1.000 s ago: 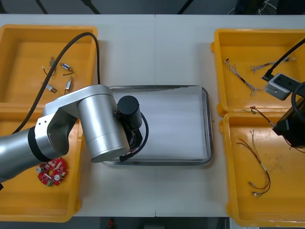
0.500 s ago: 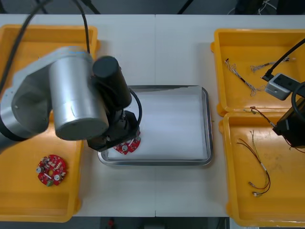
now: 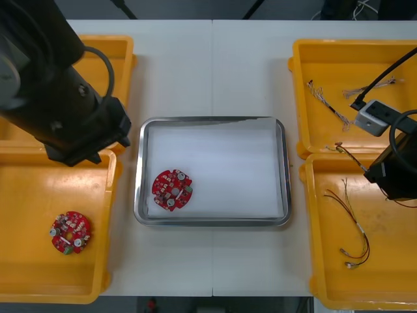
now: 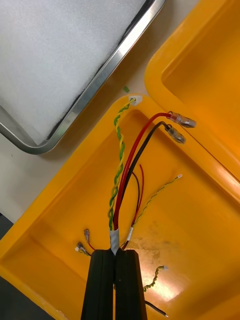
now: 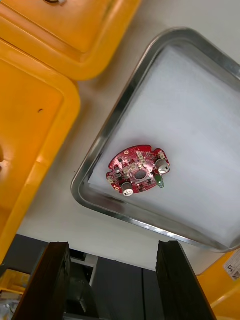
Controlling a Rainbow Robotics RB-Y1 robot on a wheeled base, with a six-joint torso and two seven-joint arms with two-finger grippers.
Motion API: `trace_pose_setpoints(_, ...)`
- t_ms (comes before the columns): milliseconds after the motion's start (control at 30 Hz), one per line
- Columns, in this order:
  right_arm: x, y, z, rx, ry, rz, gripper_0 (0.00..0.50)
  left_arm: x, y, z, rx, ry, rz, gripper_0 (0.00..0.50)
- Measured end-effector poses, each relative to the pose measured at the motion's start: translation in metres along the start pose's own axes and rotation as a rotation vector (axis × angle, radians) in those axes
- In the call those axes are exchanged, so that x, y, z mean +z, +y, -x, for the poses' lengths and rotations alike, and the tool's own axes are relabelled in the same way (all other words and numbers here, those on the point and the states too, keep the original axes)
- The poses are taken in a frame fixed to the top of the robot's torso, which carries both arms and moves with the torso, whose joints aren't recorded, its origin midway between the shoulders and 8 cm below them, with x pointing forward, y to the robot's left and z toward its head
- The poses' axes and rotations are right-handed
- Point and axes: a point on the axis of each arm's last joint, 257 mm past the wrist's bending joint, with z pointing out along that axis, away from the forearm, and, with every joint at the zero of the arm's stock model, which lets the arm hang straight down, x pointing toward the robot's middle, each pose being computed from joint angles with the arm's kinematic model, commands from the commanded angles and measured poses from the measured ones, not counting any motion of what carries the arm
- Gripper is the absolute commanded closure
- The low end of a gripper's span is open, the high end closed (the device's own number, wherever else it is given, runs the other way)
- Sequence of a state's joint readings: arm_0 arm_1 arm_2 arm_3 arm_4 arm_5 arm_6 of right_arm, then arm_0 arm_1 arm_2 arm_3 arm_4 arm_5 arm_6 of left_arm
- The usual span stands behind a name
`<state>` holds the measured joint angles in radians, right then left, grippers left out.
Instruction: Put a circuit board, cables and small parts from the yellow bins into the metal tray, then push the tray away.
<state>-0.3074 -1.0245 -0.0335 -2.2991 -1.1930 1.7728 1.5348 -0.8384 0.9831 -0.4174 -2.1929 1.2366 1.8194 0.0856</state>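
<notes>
A round red circuit board point(image 3: 172, 190) lies flat in the metal tray point(image 3: 212, 120), near its front left corner. My left gripper point(image 5: 115, 282) hangs open and empty high above the board point(image 5: 136, 170), with the left arm point(image 3: 62, 98) raised over the left bins. My right gripper point(image 4: 116, 270) is shut on the taped middle of a cable bundle point(image 4: 120, 165) of twisted green-yellow, red and black wires. The bundle reaches over the near right bin point(image 4: 200, 210) towards the tray's corner point(image 4: 100, 85). In the front view the right arm point(image 3: 396, 171) sits over that bin.
A second red board point(image 3: 70, 232) lies in the near left bin point(image 3: 39, 189). Thin twisted cables point(image 3: 326, 104) lie in the far right bin point(image 3: 352, 59), and red and yellow cables point(image 3: 355, 235) in the near right bin point(image 3: 378, 287). Most of the tray's white inside is bare.
My left arm set the board down in the tray, opened, then rose and drew back left over the bins. The right arm shifted slightly.
</notes>
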Motion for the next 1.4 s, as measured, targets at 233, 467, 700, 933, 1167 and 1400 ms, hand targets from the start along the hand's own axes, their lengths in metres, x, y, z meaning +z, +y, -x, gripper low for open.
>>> trace_pose_setpoints(233,0.012,0.019,0.018,-0.135,0.018,-0.026,0.5,-0.032,0.025,0.048,-0.123,0.025,0.022,0.0)
trace_pose_setpoints(467,0.025,0.058,0.042,-0.307,0.026,0.012,0.5,-0.049,0.049,0.098,-0.038,0.022,0.014,0.0)
trace_pose_setpoints(700,0.033,0.1,0.072,-0.512,0.002,0.054,0.5,-0.049,0.076,0.134,-0.131,0.016,0.044,0.0)
trace_pose_setpoints(933,0.059,0.129,0.106,-0.596,-0.008,0.078,0.5,-0.043,0.101,0.17,-0.244,-0.036,0.076,0.0)
trace_pose_setpoints(1167,0.09,0.139,0.129,-0.837,-0.014,0.075,0.5,-0.038,0.119,0.206,-0.207,-0.104,0.089,0.0)
trace_pose_setpoints(1400,0.117,0.144,0.127,-0.87,-0.006,0.076,0.5,-0.038,0.126,0.249,-0.214,-0.192,0.099,0.0)
